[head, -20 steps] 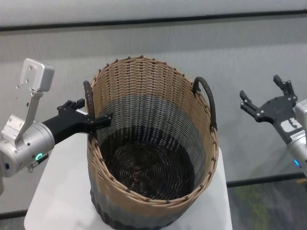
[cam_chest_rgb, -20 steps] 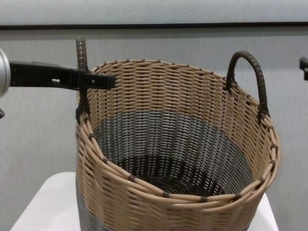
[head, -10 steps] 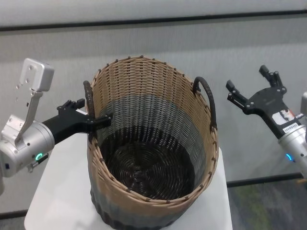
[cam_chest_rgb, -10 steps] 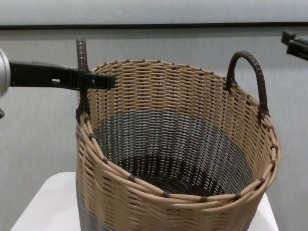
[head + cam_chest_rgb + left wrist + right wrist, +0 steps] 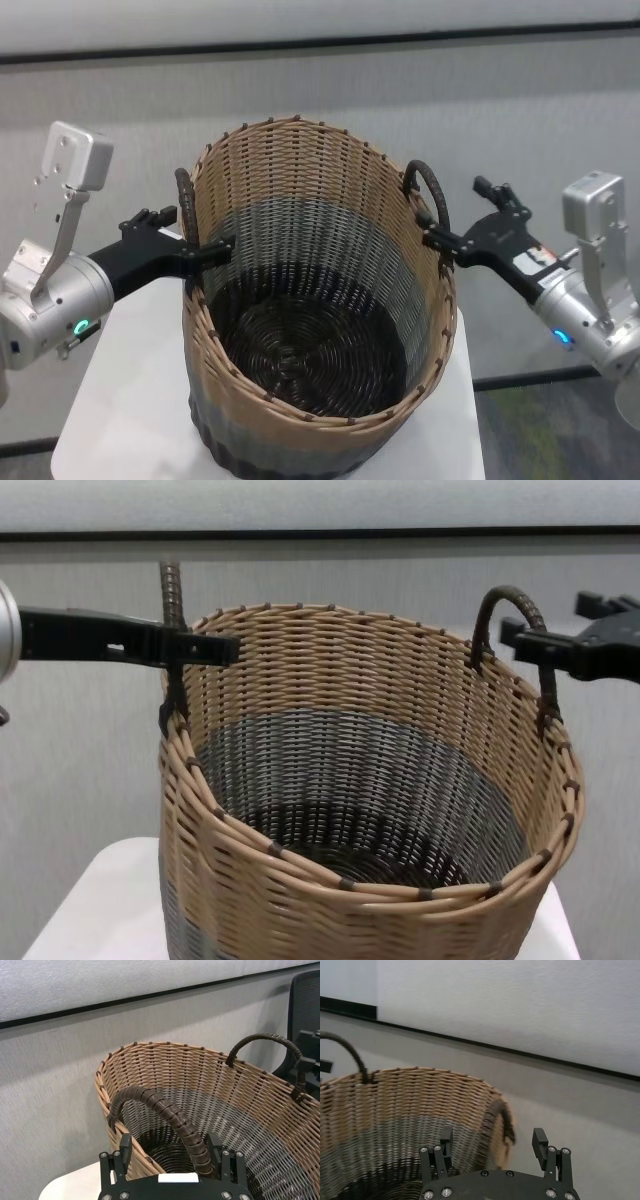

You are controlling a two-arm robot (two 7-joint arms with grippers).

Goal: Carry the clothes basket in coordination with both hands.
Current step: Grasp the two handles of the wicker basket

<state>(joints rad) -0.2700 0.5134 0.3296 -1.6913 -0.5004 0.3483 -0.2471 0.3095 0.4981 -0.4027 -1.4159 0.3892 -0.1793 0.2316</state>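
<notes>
You are mid-approach: the clothes basket stands upright on the white surface, mouth up, handles left and right. Left gripper straddles its handle, jaws open. Right gripper, open, sits beside the right handle. Next: close both, lift level.

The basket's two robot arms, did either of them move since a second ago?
The right gripper swung in from the far right to the right handle, open just short of it, not yet gripping. The left gripper stayed open astride the left handle. The basket stayed on the white table.
</notes>
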